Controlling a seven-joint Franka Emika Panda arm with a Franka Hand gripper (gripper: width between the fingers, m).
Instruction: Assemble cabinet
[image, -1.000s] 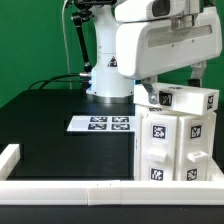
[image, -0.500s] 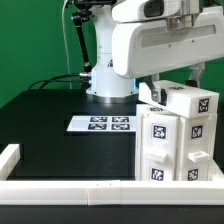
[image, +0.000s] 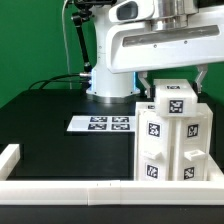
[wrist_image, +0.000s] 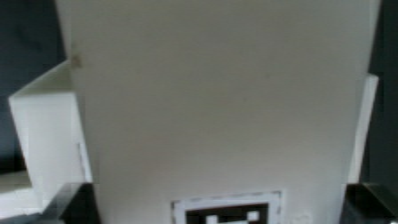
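Note:
The cabinet body (image: 170, 150), a large white box with black-and-white tags on its faces, stands at the exterior view's right near the front. A smaller white block (image: 172, 99) with a tag on top sits on the body's top. My gripper (image: 175, 88) hangs straight above, with a finger on each side of the block, shut on it. In the wrist view the block's white face (wrist_image: 222, 100) fills most of the picture, with a tag (wrist_image: 231, 212) at its edge. My fingertips show at the bottom left and right there.
The marker board (image: 101, 124) lies flat on the black table, at the exterior view's left of the cabinet. A long low white border rail (image: 70, 190) runs along the front edge and turns up at the left corner (image: 9, 158). The arm's base (image: 108, 80) stands behind.
My hand has turned. The small block has turned with it on the body's top, and now sits squarer.

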